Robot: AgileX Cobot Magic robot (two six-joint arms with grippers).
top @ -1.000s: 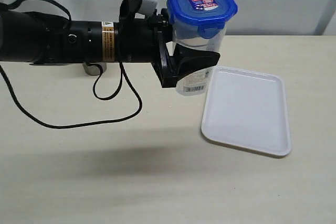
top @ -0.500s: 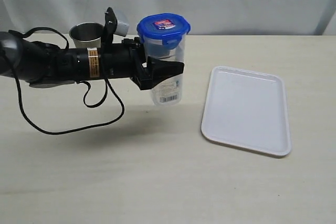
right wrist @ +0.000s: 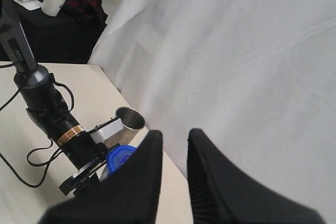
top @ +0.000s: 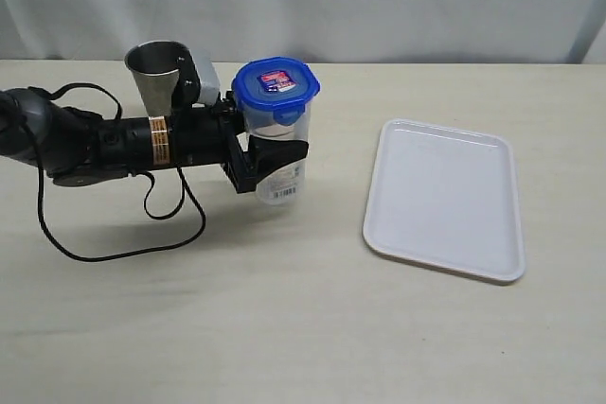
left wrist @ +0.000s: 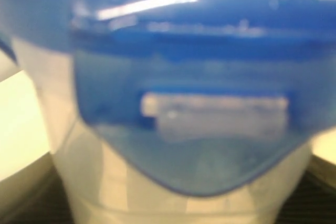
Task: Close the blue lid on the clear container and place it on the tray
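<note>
Exterior view: clamped around the clear container (top: 276, 186) with the left gripper (top: 270, 147), upright, blue lid (top: 276, 83) seated on top; left of the tray (top: 445, 191) and well apart from it, steel cup (top: 156, 73) behind the arm. Left wrist view: blurred, filled with blue lid (left wrist: 173, 51) over clear container (left wrist: 105, 182). Right wrist view: right gripper (right wrist: 174, 136) narrowly apart, holding nothing, looking down from well above lid (right wrist: 119, 156) and cup (right wrist: 129, 118).

Lidded clear container (top: 282, 128) in left claw (top: 280, 149)
</note>
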